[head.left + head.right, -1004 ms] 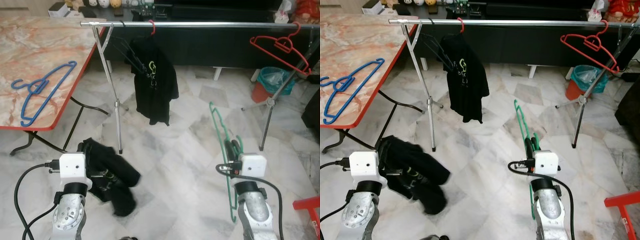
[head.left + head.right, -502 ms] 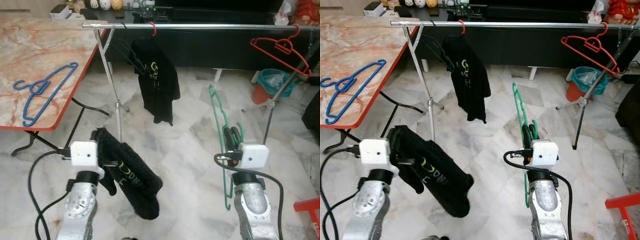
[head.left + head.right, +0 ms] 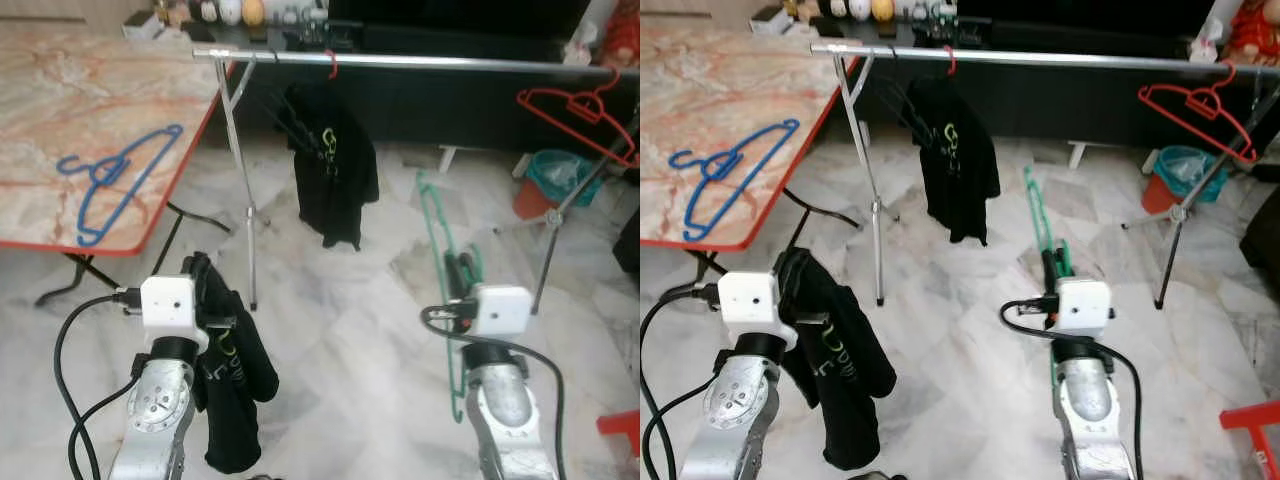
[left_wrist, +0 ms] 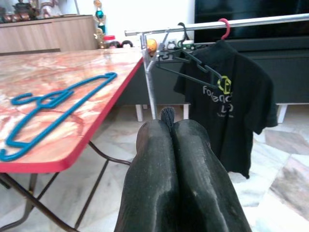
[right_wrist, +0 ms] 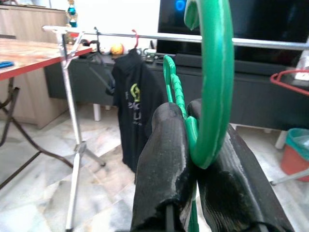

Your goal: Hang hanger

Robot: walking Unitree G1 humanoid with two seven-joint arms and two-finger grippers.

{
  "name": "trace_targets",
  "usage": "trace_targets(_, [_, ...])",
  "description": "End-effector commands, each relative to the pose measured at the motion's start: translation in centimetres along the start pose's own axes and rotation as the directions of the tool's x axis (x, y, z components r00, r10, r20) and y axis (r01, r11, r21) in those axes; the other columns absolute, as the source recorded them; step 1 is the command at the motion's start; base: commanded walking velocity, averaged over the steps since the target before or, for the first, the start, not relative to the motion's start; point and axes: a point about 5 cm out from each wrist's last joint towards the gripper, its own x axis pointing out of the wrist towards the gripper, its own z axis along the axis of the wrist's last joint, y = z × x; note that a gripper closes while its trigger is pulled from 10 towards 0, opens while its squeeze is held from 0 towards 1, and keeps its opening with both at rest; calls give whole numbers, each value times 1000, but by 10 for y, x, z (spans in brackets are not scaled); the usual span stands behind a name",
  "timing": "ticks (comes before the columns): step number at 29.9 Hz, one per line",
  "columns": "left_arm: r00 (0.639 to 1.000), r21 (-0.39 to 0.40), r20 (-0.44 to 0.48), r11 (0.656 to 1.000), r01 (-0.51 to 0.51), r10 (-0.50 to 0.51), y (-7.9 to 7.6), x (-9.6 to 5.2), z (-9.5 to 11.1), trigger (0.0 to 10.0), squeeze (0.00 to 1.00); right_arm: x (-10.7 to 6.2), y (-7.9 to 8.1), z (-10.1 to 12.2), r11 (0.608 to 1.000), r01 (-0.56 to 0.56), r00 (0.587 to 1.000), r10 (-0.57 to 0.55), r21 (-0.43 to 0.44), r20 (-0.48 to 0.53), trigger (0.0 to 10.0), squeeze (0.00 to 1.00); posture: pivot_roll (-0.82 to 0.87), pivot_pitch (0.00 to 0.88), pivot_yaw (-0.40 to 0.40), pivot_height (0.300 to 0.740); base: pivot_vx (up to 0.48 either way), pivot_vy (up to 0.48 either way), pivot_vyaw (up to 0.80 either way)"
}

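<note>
Green hanger (image 3: 441,258) in black-fingered right end effector (image 3: 462,278). Black garment (image 3: 228,385) with yellow-green print at black-fingered left end effector (image 3: 200,283). Silver rail (image 3: 420,62): under it, black shirt (image 3: 335,170) with yellow-green logo on red-hooked hanger; at rail's far end, red hanger (image 3: 572,108). Beside rail, table (image 3: 60,110) of pink-orange marble pattern, red edge, blue hanger (image 3: 118,176) on top. Floor (image 3: 340,330) white-grey marble.
</note>
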Motion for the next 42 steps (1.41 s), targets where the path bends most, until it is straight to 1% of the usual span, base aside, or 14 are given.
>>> trace_targets(1, [999, -5, 34, 1000, 6, -6, -2, 2, 8, 10000, 0, 1, -4, 4, 1000, 9, 1000, -9, -7, 16, 10000, 0, 51, 99, -11, 740, 0, 345, 756])
trace_targets(4, [999, -3, 42, 1000, 3, -3, 0, 3, 10, 10000, 0, 2, -4, 4, 1000, 16, 1000, -16, 6, 7, 10000, 0, 52, 101, -13, 740, 0, 346, 252])
trace_targets(6, [999, -3, 41, 1000, 0, 0, 0, 4, 9, 10000, 0, 2, -4, 2, 1000, 13, 1000, -13, -1, -2, 10000, 0, 51, 100, -15, 740, 0, 347, 0])
trace_targets(14, [999, -14, 42, 1000, 3, -2, 0, 3, 10, 10000, 0, 4, -1, 4, 1000, 5, 1000, -5, -9, 7, 10000, 0, 52, 95, -14, 740, 0, 345, 0])
trace_targets(25, [999, -24, 42, 999, 26, -25, -2, 6, 10, 10000, 0, 7, 1, 5, 1000, 5, 1000, -5, 3, 17, 10000, 0, 54, 68, -8, 740, 0, 347, 0])
trace_targets(27, [998, -35, 50, 999, 29, -28, -3, 8, 12, 10000, 0, 8, 1, 7, 1000, 8, 1000, -8, 4, 28, 10000, 0, 55, 66, -6, 740, 0, 347, 0])
trace_targets(42, [998, -44, 58, 998, 40, -38, -5, 11, 14, 10000, 0, 10, 3, 11, 1000, 6, 999, -7, 9, 44, 10000, 0, 52, 87, -4, 740, 0, 347, 0])
